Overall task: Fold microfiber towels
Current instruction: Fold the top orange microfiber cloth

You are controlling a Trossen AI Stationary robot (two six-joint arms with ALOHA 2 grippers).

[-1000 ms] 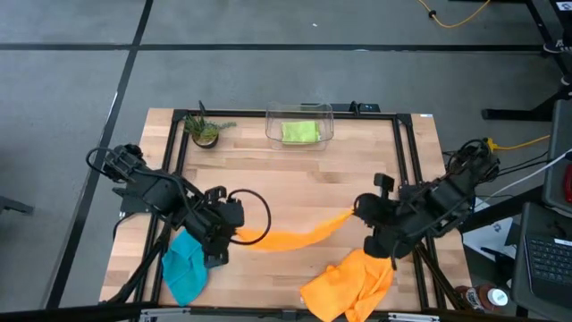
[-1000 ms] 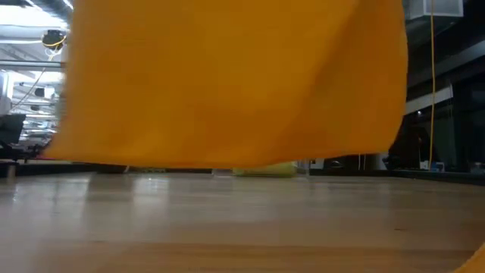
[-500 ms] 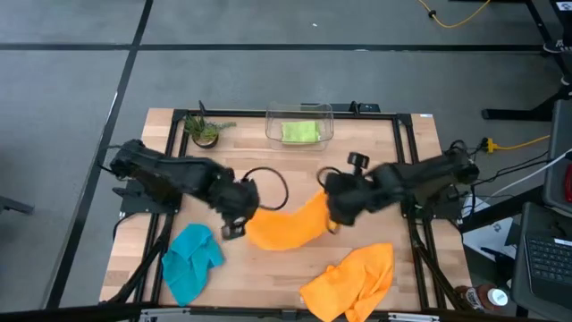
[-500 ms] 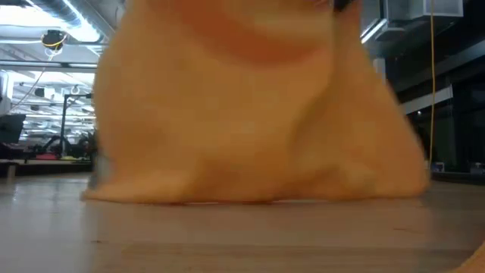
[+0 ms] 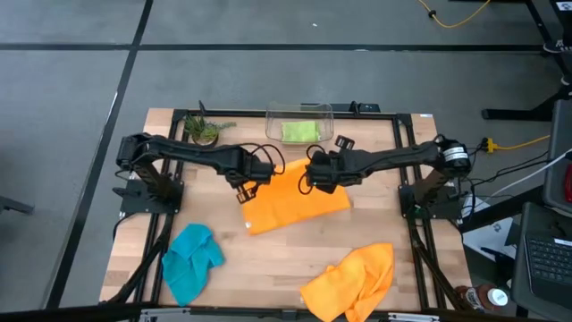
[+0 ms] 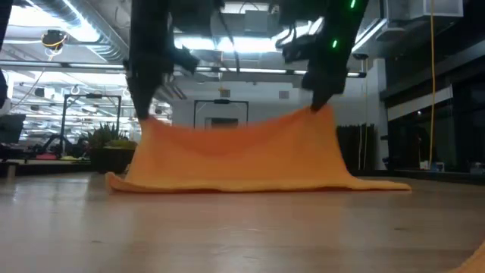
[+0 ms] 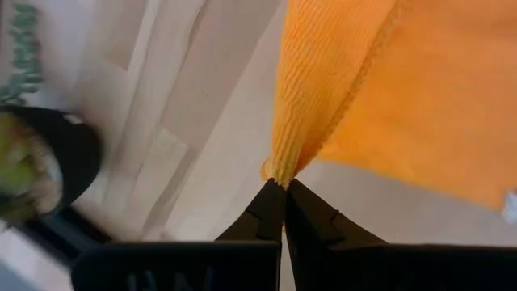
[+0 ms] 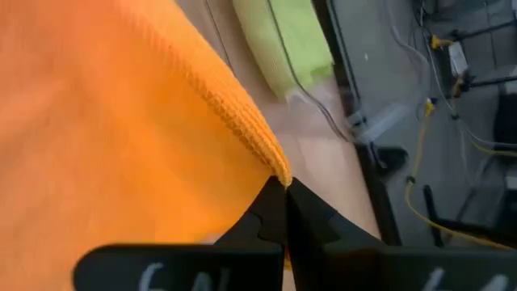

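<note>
I am working over the desk (image 5: 375,250), laying the orange towel (image 5: 295,207) flat in its middle. I am holding one far corner in the left gripper (image 5: 248,177) and the other in the right gripper (image 5: 315,175), both jaws pinched tight shut on the cloth. I think I should be lowering both corners together, keeping the edge straight and smooth.

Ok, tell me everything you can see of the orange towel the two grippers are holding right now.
The orange towel is a plain bright ribbed cloth with a stitched hem, spread mid-table in front of the clear bin. The left gripper and right gripper are each shut on a far corner, lifting that edge so it sags between them, while its near edge lies flat on the table.
</note>
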